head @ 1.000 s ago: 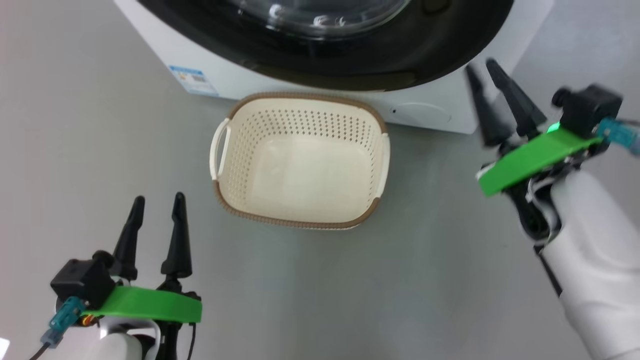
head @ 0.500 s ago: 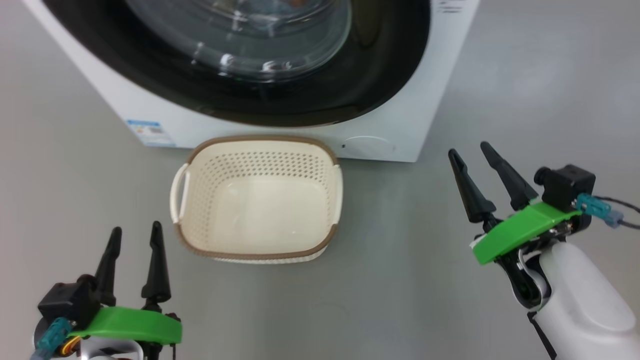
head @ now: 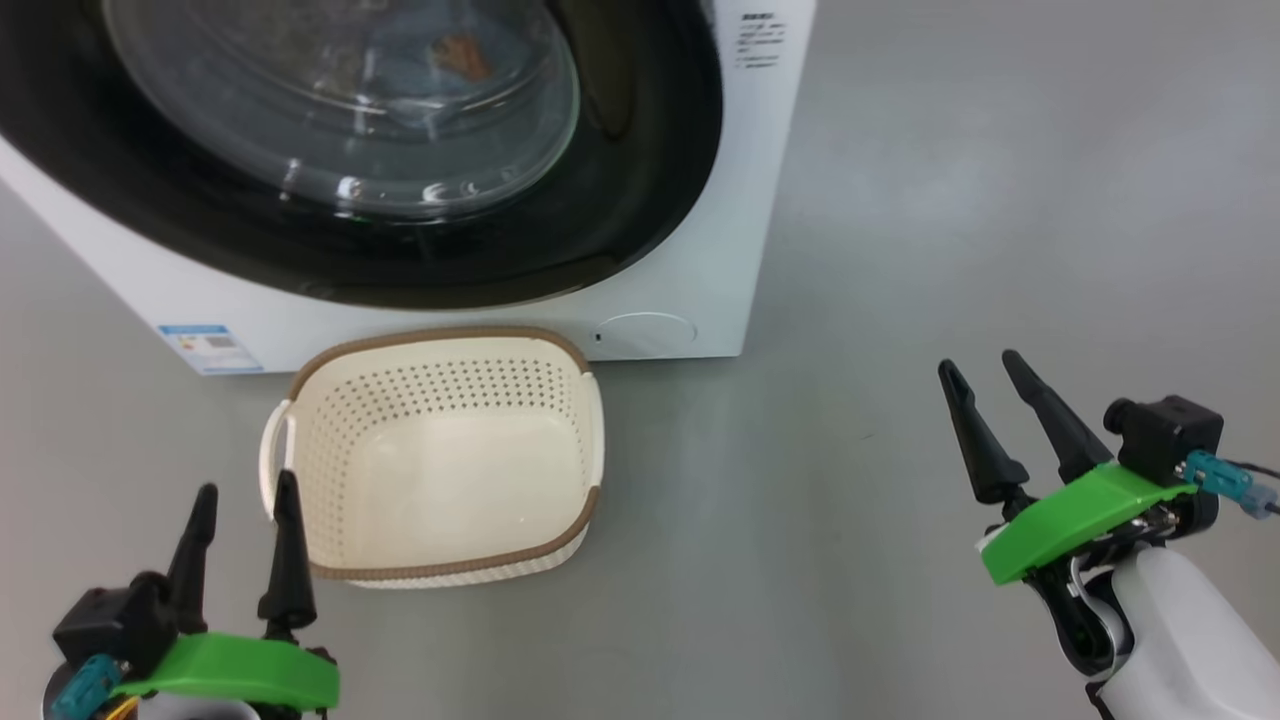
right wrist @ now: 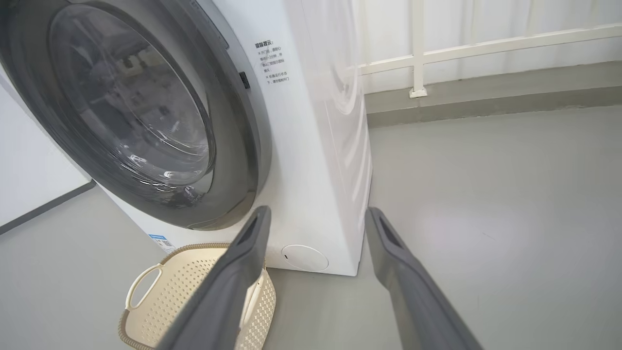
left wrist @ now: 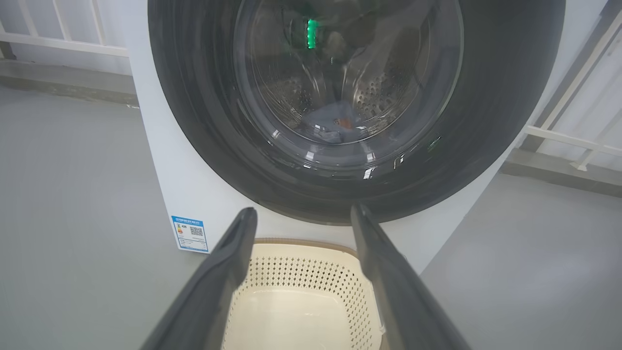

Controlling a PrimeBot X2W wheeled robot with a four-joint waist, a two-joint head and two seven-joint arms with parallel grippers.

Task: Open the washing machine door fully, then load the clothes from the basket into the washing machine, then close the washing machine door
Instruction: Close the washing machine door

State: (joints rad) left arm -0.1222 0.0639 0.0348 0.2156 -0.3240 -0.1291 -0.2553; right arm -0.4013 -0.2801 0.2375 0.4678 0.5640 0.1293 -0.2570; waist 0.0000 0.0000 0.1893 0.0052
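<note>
– On the grey floor [head: 900, 250] right of the washing machine [head: 690, 250] we had wide open room. What hemmed us in?
– Only the machine's white right-hand corner and, farther back, a pale railing [right wrist: 486, 46]. The basket [head: 430, 338] sat on the floor close under the washing machine door [head: 640, 150]; whether it touched the machine we could not tell.
– Where did our grippers stand?
– We held the left gripper [head: 247, 485] just before the basket's near left corner, fingers apart, holding nothing. The right gripper [head: 978, 363] hung well apart to the basket's right, over the floor, fingers likewise spread.
– And the clothes [left wrist: 335, 121]?
– We saw them through the door's bulging clear glass [head: 340, 110]: a bluish heap with an orange patch, low in the perforated steel drum [left wrist: 374, 92]. The door, a glossy black ring, lay shut against the machine.
– Textures?
– The basket was cream plastic pierced with small holes, rounded at its corners, with a brown woven-look rim. Its smooth bottom showed plainly.
</note>
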